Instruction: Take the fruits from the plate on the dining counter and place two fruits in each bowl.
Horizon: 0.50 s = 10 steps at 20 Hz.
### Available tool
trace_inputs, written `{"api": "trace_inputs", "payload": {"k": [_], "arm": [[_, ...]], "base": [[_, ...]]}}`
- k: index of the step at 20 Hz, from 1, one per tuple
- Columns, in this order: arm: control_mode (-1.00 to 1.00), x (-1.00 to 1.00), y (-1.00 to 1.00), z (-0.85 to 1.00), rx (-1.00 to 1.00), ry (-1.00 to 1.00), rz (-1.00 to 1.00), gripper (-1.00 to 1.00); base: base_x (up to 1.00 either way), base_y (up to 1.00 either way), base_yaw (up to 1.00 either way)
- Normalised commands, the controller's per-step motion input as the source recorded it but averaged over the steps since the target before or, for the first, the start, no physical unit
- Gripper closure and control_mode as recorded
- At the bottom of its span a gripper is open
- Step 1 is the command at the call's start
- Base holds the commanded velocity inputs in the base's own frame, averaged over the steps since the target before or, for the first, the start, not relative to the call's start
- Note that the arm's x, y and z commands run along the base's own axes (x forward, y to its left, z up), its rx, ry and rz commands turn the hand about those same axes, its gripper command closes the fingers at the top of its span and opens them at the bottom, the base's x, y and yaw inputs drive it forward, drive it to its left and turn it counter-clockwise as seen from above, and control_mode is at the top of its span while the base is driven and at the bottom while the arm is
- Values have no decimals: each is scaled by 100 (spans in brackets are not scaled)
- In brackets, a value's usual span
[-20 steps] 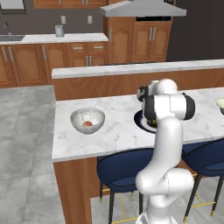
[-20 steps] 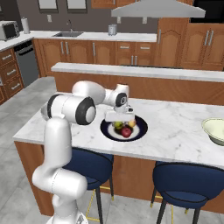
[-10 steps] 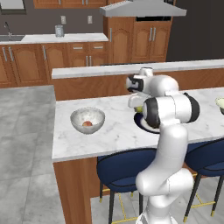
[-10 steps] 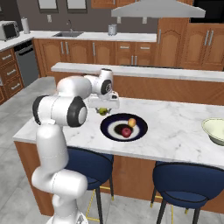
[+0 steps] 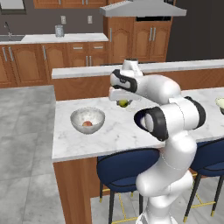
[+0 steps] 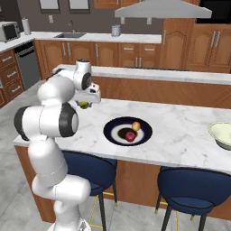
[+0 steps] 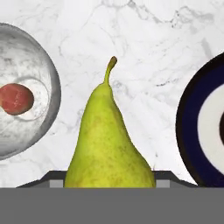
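Deep silvery-grey speckled bowl (image 7: 26,109) sitting left, holding a peach-coloured round fruit (image 7: 16,99). Gripper (image 5: 124,103) hanging over white-grey marbled counter (image 7: 153,52), fingers pinching a yellow-green speckled pear (image 7: 109,140), stem up. Dark navy flat plate (image 6: 127,131) lying right, carrying red fruit (image 6: 130,136) and orange fruit (image 6: 136,126).

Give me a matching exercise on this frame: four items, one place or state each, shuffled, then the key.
Items:
1. pear
2. grey bowl
3. navy plate
4. cream-green bowl

Places/states:
A. holds a red and an orange fruit
B. at the far end of the dining counter, nothing seen in it
C. held in the gripper above the counter
D. holds one reddish fruit

Pairs: 1-C, 2-D, 3-A, 4-B
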Motion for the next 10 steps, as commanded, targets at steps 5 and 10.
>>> {"api": "trace_inputs", "payload": {"k": [5, 10], "arm": [[-100, -16, 100, 21, 0, -3, -25, 100], [-100, 0, 89, -24, -5, 10, -28, 100]], "base": [[0, 0, 0], [0, 0, 0]]}}
